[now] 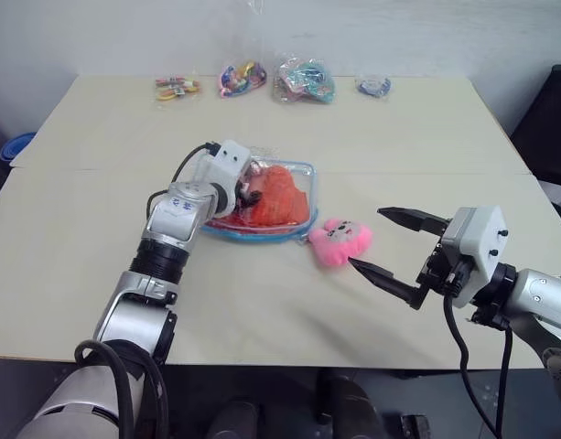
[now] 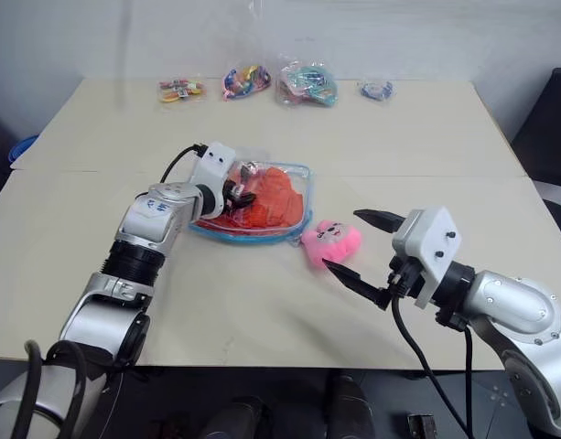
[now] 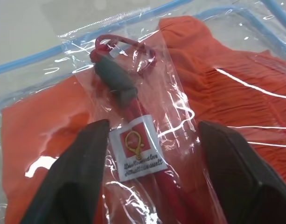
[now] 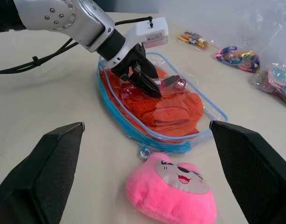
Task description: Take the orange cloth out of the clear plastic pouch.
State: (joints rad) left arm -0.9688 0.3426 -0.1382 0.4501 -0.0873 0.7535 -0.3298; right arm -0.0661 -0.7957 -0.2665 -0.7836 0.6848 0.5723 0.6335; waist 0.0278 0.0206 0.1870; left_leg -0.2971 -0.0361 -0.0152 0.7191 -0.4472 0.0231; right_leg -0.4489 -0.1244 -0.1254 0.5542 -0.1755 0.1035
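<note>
Left pincer (image 4: 145, 83) half-spread over the clear plastic pouch (image 1: 303, 172) — orange cloth (image 1: 278, 197) right under its tips, right pincer (image 1: 390, 249) spread, well apart.

A heart-shaped pink plush toy (image 1: 339, 240) with a stitched cartoon face lies on the pale beige tabletop (image 1: 97, 265), toward its near middle. Along the table's far edge, well beyond the toy, sits a row of small clear bags: one of yellow and red pieces (image 1: 177, 88) furthest left, a knot of multicoloured rings (image 1: 242, 77) next, a fuller bag of teal and pink items (image 1: 305, 80), and a small blue-toned bag (image 1: 373, 86) furthest right. Off the table's left edge, far from the toy, a round blue object (image 1: 16, 146) peeks out.
</note>
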